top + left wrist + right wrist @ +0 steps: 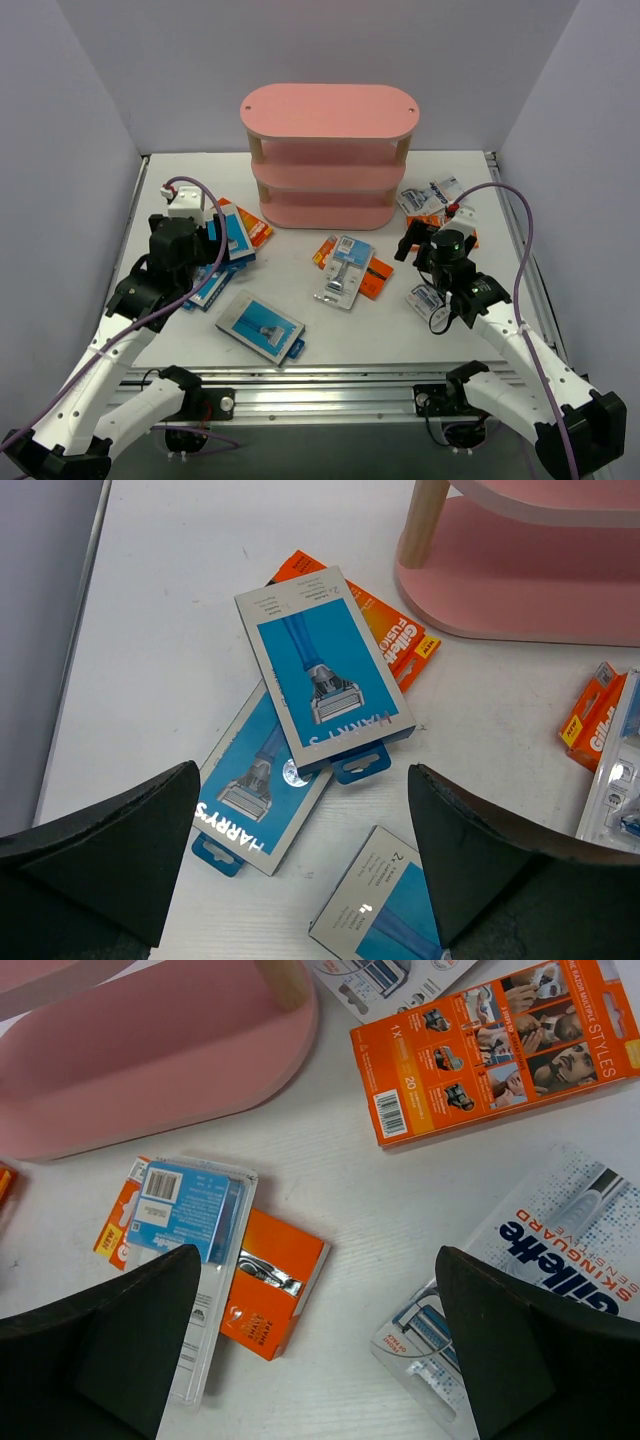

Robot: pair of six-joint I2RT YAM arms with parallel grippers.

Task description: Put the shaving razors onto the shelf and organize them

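Hovering over the table (330,345), the left gripper (302,772) is standing wide open and empty above two overlapping blue boxes (325,670), which are lying partly on an orange card (398,635). A third blue box (260,326) is lying apart, near the front edge. The right gripper (318,1255) is likewise gaping wide, holding nothing, over bare table between a clear blister pack (195,1225) resting across an orange box (275,1285) and a second blister pack (560,1250). All shaving razors in view are lying on the table, in front of and beside the pink shelf (328,150), which is standing at the far centre.
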